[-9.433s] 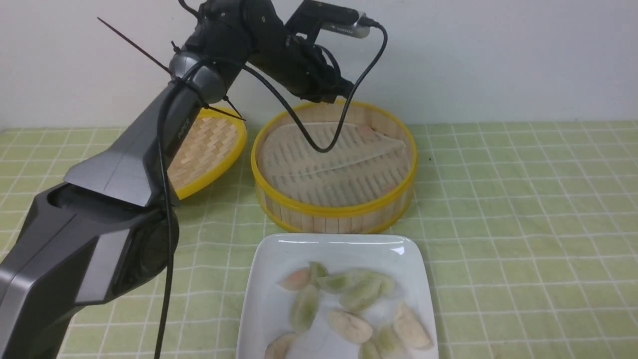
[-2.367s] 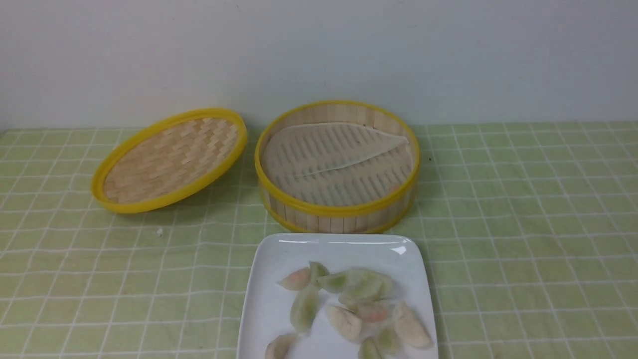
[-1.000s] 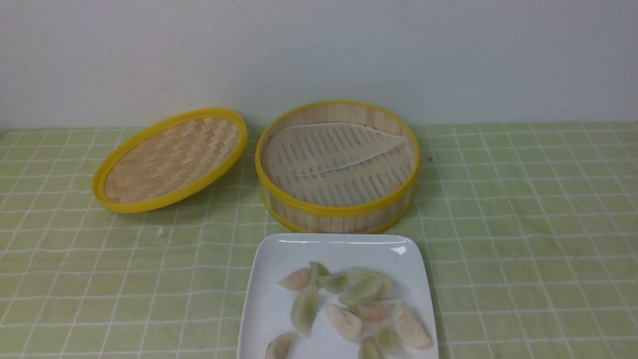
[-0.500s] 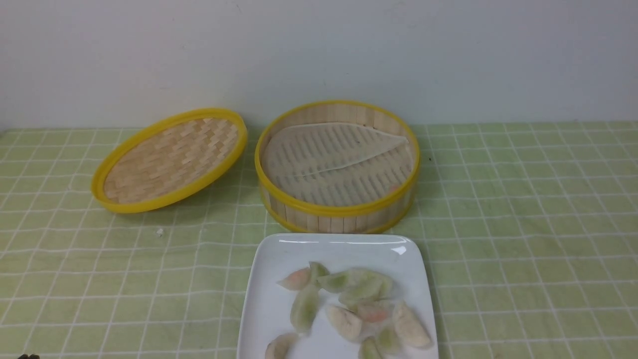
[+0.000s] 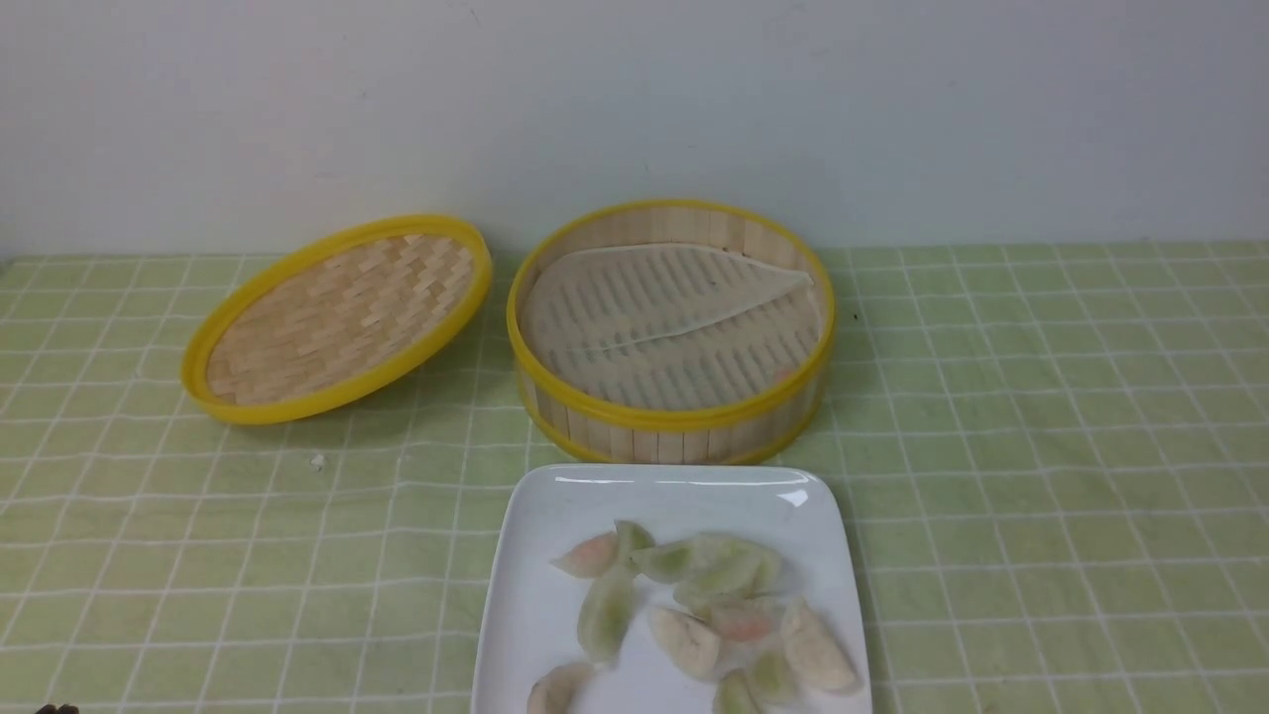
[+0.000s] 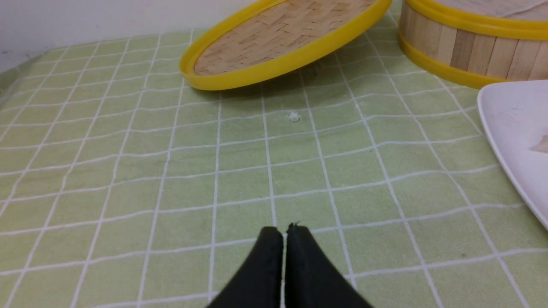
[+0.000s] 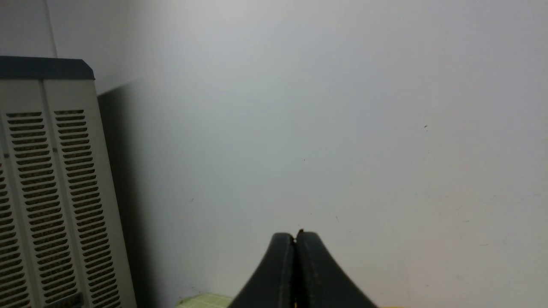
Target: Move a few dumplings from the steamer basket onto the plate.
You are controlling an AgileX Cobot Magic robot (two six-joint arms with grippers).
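A surface (image 5: 1041, 416) covered in a pale green cloth with a white grid fills the scene. At the back centre stands a deep round bamboo steamer basket (image 5: 670, 421) with upright slat walls and yellow rims; only its pale perforated liner sheet (image 5: 654, 307) shows inside, plus a faint pinkish speck near its front right wall that may be one leftover. To its left a shallow woven-bamboo lid (image 5: 337, 315) with a yellow rim leans tilted. Just in front of the basket sits a glossy white square plate (image 5: 535, 615) carrying about eleven small crescent dumplings (image 5: 709, 610), green, pinkish and whitish, clustered together. A small white crumb (image 6: 293, 116) lies on the cloth near the lid. The left gripper (image 6: 284, 233) hovers low over bare cloth, its black fingers pressed together, holding nothing. The right gripper (image 7: 295, 239) faces a blank wall, fingers likewise closed and empty. The transfer looks essentially complete.
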